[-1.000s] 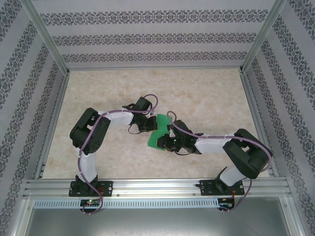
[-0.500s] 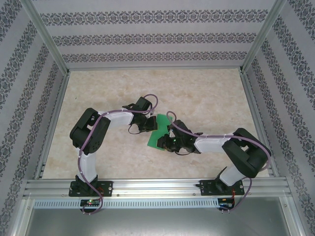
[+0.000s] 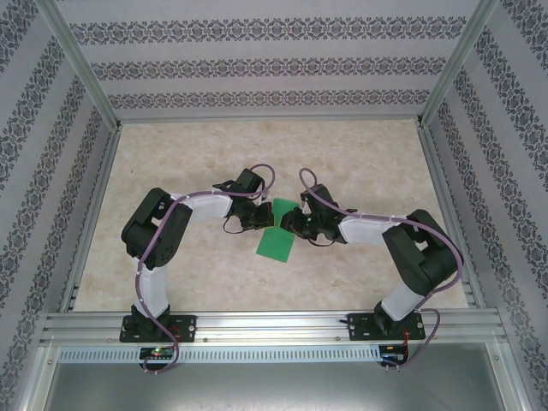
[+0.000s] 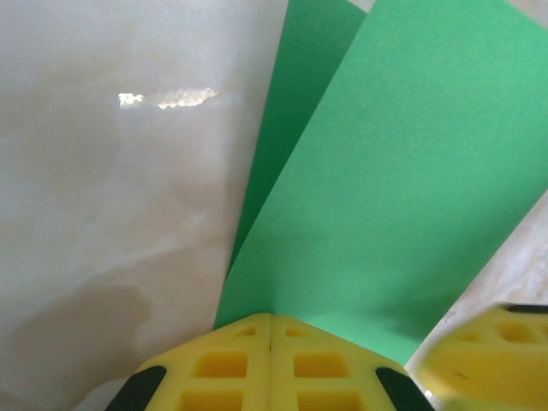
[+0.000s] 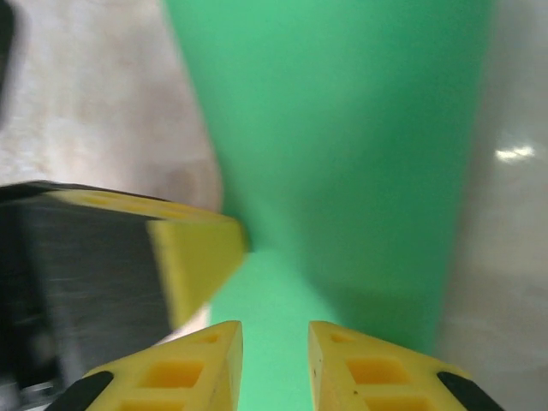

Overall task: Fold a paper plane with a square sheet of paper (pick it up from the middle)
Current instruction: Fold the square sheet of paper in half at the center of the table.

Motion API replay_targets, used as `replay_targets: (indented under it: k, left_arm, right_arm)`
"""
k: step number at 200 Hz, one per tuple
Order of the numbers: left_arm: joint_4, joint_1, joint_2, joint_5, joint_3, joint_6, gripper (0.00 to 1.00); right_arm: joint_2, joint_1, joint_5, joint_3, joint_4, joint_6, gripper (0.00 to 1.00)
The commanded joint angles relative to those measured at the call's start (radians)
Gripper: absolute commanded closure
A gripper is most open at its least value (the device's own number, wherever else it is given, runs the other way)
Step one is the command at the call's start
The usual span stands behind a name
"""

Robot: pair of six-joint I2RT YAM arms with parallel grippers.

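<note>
The square sheet of paper (image 3: 276, 244) is bright green and lies folded over on the marble table, between the two arms. In the left wrist view its two layers (image 4: 402, 188) fan out from my left gripper (image 4: 271, 315), whose yellow fingers are shut at the sheet's near edge. That gripper (image 3: 264, 218) sits at the sheet's far left corner. My right gripper (image 3: 289, 224) hovers at the far right side. Its jaws (image 5: 274, 330) stand slightly open above the green paper (image 5: 342, 128) with nothing between them. One left finger (image 5: 197, 253) touches the paper's edge.
The marble tabletop (image 3: 368, 163) is ringed by an aluminium frame (image 3: 257, 324) and patterned walls (image 3: 274, 68). Both arm bases are bolted at the near rail. A right fingertip (image 4: 492, 360) shows blurred beside the sheet.
My right gripper has moved from the sheet's near right side up to its far right side. The sheet's near part is now uncovered. The left gripper has stayed in place.
</note>
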Motion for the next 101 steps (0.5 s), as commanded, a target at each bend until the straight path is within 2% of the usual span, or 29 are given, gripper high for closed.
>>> replay_targets:
  k: [1, 26, 67, 101]
  left_arm:
    - [-0.074, -0.014, 0.033, -0.029, -0.007, 0.026, 0.94]
    - [-0.077, -0.014, 0.034, -0.032, -0.008, 0.030, 0.94]
    - [-0.082, -0.014, 0.037, -0.036, -0.007, 0.037, 0.94]
    - [-0.077, -0.015, 0.040, -0.033, -0.008, 0.034, 0.94]
  right_arm:
    - [0.038, -0.005, 0.012, -0.029, 0.007, -0.025, 0.73]
    - [0.013, -0.005, 0.020, -0.038, -0.013, -0.027, 0.73]
    - [-0.061, -0.015, -0.004, 0.065, -0.085, -0.063, 0.72]
    - [-0.021, -0.055, -0.020, 0.094, -0.087, -0.080, 0.72]
